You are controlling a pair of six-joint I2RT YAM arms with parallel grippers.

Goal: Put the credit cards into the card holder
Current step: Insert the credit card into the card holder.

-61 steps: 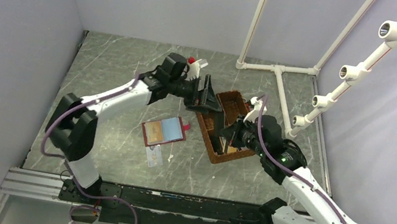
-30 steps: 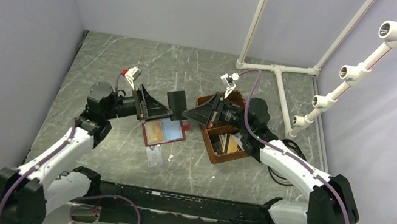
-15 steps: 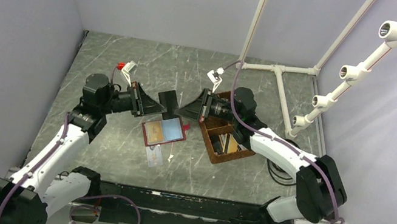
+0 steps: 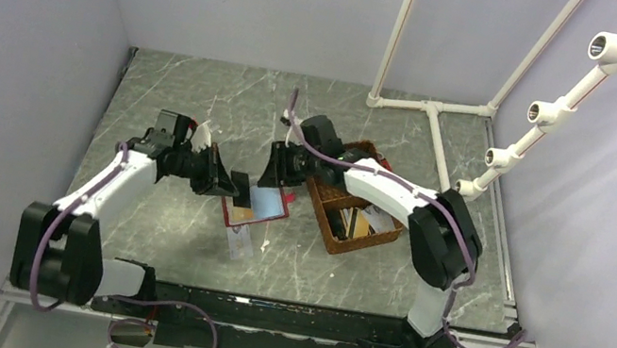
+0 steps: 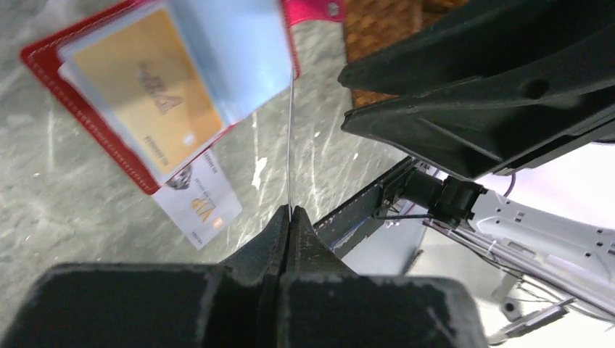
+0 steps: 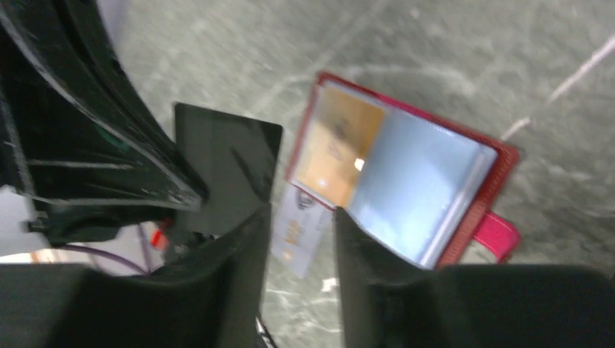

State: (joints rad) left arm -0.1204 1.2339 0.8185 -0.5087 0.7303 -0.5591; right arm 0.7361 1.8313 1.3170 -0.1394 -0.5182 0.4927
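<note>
The left tool (image 5: 290, 215) is clamped on a dark card (image 6: 228, 156), which is held on edge above the left part of the card holder (image 4: 256, 204). The right tool (image 6: 300, 221) is held above the holder's far edge, its jaws apart. The holder is laid open on the desk (image 4: 173, 102), with a tan card (image 5: 145, 94) and a light blue card (image 5: 232, 51) seen inside. A white card (image 4: 240, 241) is seen at its near edge, and a woven basket (image 4: 353, 225) just to its right.
</note>
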